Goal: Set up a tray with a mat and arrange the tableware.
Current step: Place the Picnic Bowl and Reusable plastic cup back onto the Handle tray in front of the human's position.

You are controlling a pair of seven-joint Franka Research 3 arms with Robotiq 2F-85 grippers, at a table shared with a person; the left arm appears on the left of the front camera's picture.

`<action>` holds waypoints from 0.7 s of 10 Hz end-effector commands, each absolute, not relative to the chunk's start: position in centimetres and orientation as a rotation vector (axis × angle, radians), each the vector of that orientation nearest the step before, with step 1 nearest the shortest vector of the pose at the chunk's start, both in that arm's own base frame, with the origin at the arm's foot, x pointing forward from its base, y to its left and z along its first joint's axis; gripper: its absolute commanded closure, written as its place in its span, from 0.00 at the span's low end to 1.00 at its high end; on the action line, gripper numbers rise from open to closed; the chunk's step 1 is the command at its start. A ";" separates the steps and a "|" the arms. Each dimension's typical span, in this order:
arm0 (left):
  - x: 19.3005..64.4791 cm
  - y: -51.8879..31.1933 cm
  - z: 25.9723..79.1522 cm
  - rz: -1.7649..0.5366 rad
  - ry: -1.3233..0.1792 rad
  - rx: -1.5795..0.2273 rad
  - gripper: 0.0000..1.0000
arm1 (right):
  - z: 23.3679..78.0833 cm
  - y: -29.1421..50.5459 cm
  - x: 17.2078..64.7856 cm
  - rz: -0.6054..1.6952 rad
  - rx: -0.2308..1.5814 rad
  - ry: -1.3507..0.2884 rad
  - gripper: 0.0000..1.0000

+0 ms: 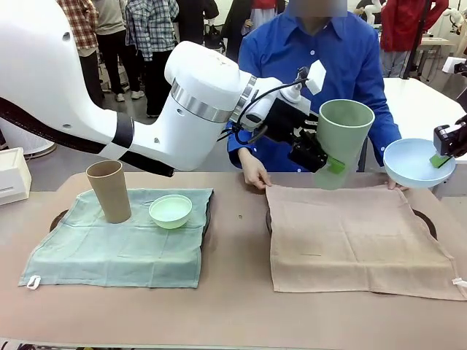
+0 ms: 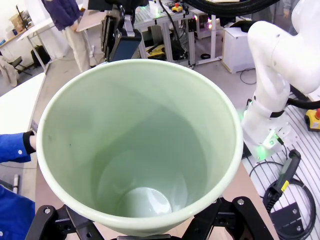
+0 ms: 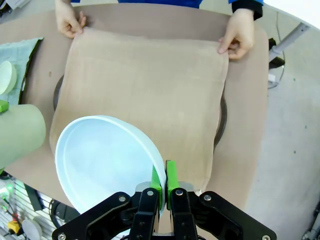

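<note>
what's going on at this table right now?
Both arms are carrying tableware above the tan cloth mat on the right tray. The left gripper holds the tall sage green plastic cup by its lower wall; the right gripper pinches the rim of the light blue round bowl. The person's hands hold down the mat's far corners. The tan plastic cup and mint green bowl already sit on the green cloth mat.

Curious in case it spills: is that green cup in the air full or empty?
Empty: the left wrist view looks straight into the sage green cup to its bare bottom.
</note>
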State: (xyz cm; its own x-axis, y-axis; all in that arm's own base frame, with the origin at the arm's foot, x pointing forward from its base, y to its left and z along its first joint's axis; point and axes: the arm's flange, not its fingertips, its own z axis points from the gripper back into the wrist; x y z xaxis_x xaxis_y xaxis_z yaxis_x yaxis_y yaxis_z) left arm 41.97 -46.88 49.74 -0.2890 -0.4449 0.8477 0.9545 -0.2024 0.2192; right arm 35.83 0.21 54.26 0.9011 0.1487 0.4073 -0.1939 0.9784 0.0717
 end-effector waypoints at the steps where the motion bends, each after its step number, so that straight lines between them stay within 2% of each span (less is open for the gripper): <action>1: 42.0 -46.9 50.0 -1.707 -0.944 -0.804 1.00 | 54.2 0.2 35.8 0.172 0.105 -0.416 0.98; 4: 42.0 -46.9 50.0 -1.707 -0.944 -0.804 1.00 | 54.2 0.2 35.8 0.172 0.105 -0.416 0.98; 5: 42.0 -46.9 49.7 -1.701 -0.940 -0.794 0.15 | 54.3 0.2 35.8 0.178 0.112 -0.412 0.95; 7: 45.6 -45.8 44.8 -1.664 -0.958 -0.883 0.15 | 48.9 0.2 40.1 0.186 0.135 -0.282 0.95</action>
